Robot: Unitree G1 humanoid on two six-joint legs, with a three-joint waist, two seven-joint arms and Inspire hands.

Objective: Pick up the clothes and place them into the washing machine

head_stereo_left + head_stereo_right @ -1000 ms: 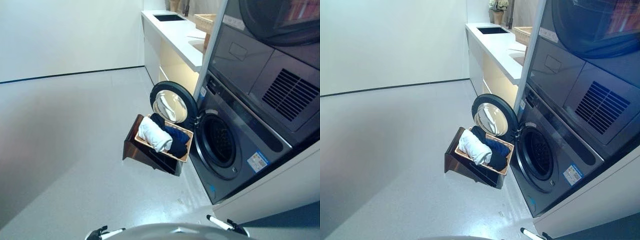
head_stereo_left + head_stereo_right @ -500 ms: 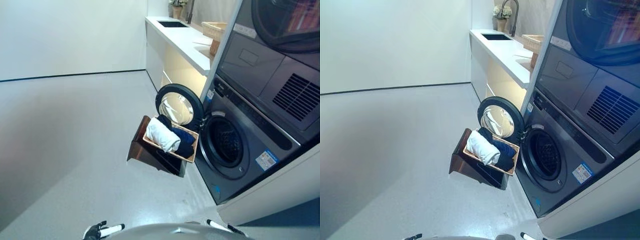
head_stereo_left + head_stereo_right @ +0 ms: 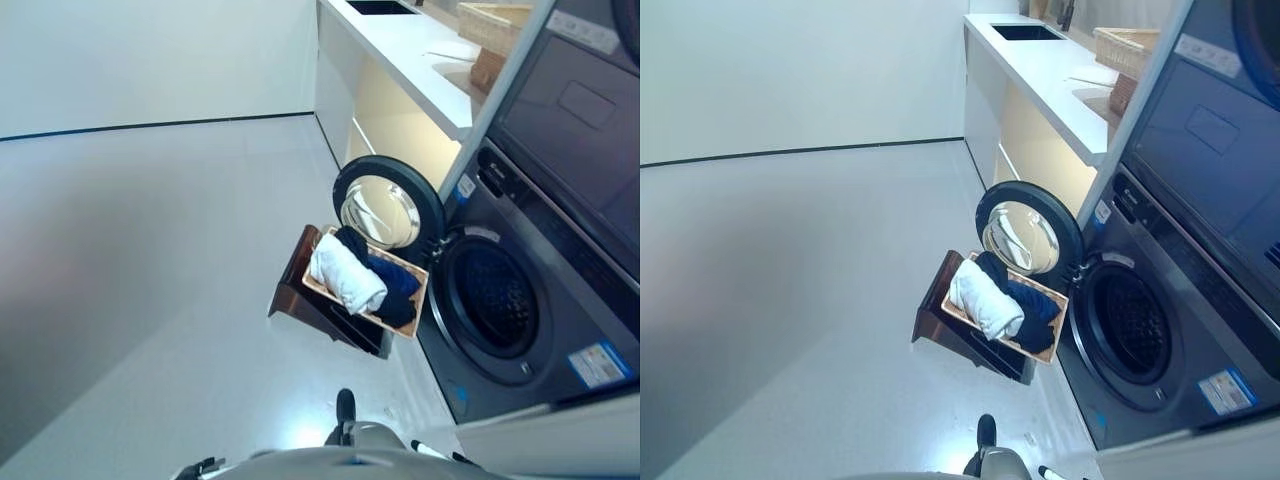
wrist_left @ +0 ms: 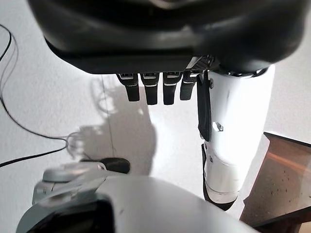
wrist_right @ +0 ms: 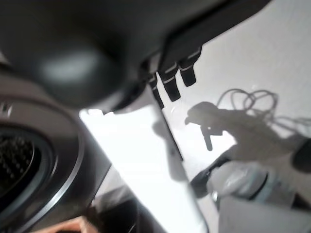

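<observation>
A shallow wicker basket (image 3: 360,313) rests tilted on a low dark brown box (image 3: 298,290) beside the washing machine (image 3: 520,340). It holds a rolled white cloth (image 3: 345,278) and dark blue clothes (image 3: 396,288). The machine's round door (image 3: 387,210) stands open behind the basket, and the drum opening (image 3: 497,308) is dark. My left hand (image 4: 160,43) hangs over the floor with straight fingers (image 4: 153,90) and holds nothing. My right hand (image 5: 97,43) hangs low near the machine's front (image 5: 24,165), its fingers (image 5: 172,77) straight and empty. Both hands are well short of the basket.
A white counter (image 3: 405,50) with a sink runs along the wall behind the machine, with a wicker basket (image 3: 495,25) on it. A second appliance (image 3: 590,130) is stacked above the washer. Grey floor (image 3: 150,260) stretches to the left. The brown box's corner (image 4: 284,179) shows in the left wrist view.
The whole picture has shifted: the camera has moved closer and tipped down. The basket, clothes and open door stand as before. Neither hand has taken hold of anything.
</observation>
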